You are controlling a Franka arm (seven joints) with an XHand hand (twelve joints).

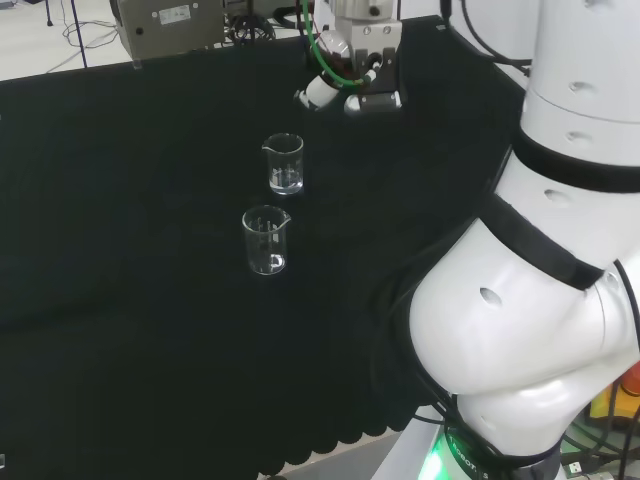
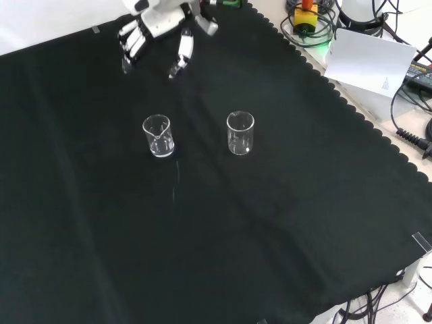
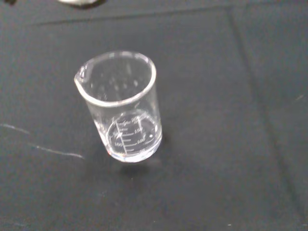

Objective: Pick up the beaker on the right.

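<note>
Two clear glass beakers stand upright on the black cloth, one with a little clear liquid in it. In the front view one beaker [image 2: 158,136] stands at the left and the other beaker [image 2: 240,133] at the right, a hand's width apart. In the head view the farther beaker [image 1: 285,163] and the nearer beaker [image 1: 266,240] stand one behind the other. The hand [image 2: 158,27] hangs in the air beyond the left beaker, fingers [image 2: 182,54] relaxed and spread, holding nothing. In the head view the hand [image 1: 350,90] is past the farther beaker. The wrist view looks down on one spouted beaker [image 3: 122,108].
The cloth's scalloped edge [image 2: 351,111] runs along the right of the front view, with a white card [image 2: 368,61] and cables beyond it. A grey box [image 1: 170,25] stands past the cloth's far edge in the head view. The arm's white links [image 1: 540,270] are at the right.
</note>
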